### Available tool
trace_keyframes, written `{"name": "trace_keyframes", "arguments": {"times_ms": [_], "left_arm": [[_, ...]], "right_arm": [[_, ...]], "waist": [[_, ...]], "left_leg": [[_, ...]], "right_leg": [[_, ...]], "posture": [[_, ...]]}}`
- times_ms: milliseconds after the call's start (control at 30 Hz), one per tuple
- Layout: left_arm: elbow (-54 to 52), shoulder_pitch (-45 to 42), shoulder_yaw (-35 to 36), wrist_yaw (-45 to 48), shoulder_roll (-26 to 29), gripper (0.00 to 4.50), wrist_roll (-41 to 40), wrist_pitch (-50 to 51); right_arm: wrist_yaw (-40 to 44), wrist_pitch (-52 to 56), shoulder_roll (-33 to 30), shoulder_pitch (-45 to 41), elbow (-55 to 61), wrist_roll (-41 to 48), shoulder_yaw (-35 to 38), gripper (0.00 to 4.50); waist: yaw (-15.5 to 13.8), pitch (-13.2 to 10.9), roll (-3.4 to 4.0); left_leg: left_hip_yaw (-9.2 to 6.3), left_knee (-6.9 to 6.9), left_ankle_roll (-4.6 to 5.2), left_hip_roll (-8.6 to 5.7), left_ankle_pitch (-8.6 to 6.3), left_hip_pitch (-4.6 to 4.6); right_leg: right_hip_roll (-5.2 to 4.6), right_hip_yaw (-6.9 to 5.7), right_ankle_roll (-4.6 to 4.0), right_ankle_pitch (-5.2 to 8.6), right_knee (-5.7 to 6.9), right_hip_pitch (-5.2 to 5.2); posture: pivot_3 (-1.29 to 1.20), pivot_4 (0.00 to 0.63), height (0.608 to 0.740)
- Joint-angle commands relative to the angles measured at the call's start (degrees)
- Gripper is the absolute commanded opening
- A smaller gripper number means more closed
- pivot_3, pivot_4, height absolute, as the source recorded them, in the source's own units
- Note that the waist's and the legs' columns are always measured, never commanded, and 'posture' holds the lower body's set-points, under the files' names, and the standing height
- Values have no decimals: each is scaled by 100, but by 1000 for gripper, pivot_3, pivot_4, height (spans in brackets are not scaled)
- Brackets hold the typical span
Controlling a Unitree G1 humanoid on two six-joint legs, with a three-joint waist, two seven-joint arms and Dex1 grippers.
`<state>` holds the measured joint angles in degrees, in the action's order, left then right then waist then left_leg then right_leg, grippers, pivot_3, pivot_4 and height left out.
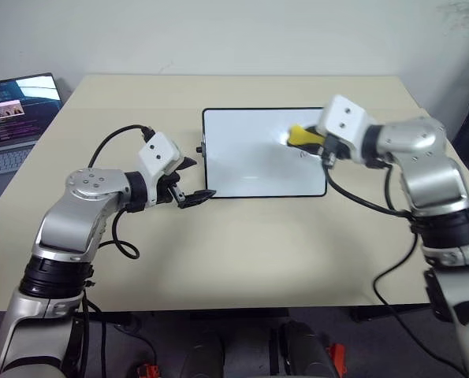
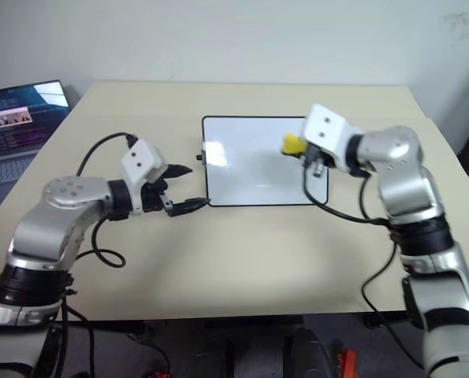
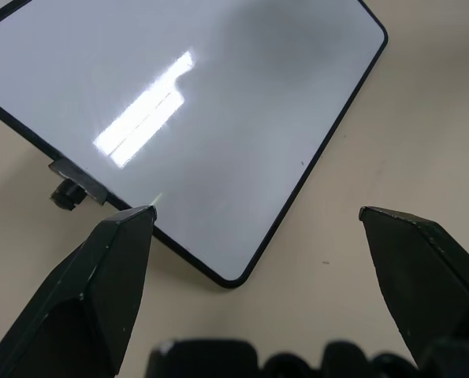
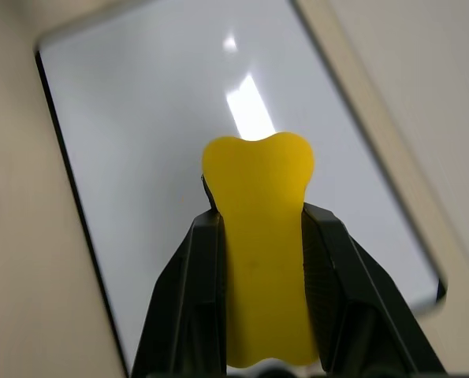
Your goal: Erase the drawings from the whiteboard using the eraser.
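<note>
Our right gripper (image 4: pixel 258 236) has its 2 fingers clamped on the yellow eraser (image 4: pixel 259 252), held above the right part of the whiteboard (image 1: pixel 250 161). Our left gripper (image 3: pixel 258 216) stands wide and empty at the board's near left corner. We see only a small dark scribble on the white; erasing looks nearly done.

The 2 eye views look forward and down from the head over the desk (image 1: pixel 242 252), taking in both arms and the whole whiteboard (image 1: pixel 250 161), with a laptop (image 1: pixel 9 126) at the left edge. They share nearly the same scene. The left wrist view looks close along the left hand (image 3: pixel 258 216) at 1 near corner of the whiteboard. The right wrist view sits closer, facing along the right hand (image 4: pixel 258 216) and eraser (image 4: pixel 258 252) onto the board.
</note>
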<state>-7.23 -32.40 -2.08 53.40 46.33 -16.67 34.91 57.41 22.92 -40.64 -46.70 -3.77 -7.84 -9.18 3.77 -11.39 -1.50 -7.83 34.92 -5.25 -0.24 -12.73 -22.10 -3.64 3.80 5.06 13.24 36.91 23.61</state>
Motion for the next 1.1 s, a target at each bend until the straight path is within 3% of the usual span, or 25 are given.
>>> {"name": "trace_keyframes", "arguments": {"times_ms": [33,133,500,1100], "left_arm": [[-32,-51,110,225,255,4500,5,-119],[-10,-77,135,249,279,4500,5,-133],[-278,20,326,75,262,4500,-110,-14],[-15,-347,342,-466,-130,4500,88,-309]], "right_arm": [[-254,-434,-547,-35,-363,-286,179,961],[-368,-721,-790,-35,-767,-297,213,961],[-447,-1017,-705,-347,-1311,-147,254,961],[-913,-1023,-611,-464,-1486,102,502,961]], "waist": [[42,-1,1],[65,-1,0],[115,-3,-2],[102,-2,-2]], "left_leg": [[7,0,0,1,0,2],[11,0,0,1,0,4],[12,0,0,2,0,5],[10,2,0,1,0,5]], "right_leg": [[0,5,0,2,0,1],[0,8,1,3,-2,0],[1,13,-2,2,0,0],[1,12,-10,-3,1,0]], "posture": [[0,150,740],[0,150,740],[0,150,740],[0,150,740]]}}
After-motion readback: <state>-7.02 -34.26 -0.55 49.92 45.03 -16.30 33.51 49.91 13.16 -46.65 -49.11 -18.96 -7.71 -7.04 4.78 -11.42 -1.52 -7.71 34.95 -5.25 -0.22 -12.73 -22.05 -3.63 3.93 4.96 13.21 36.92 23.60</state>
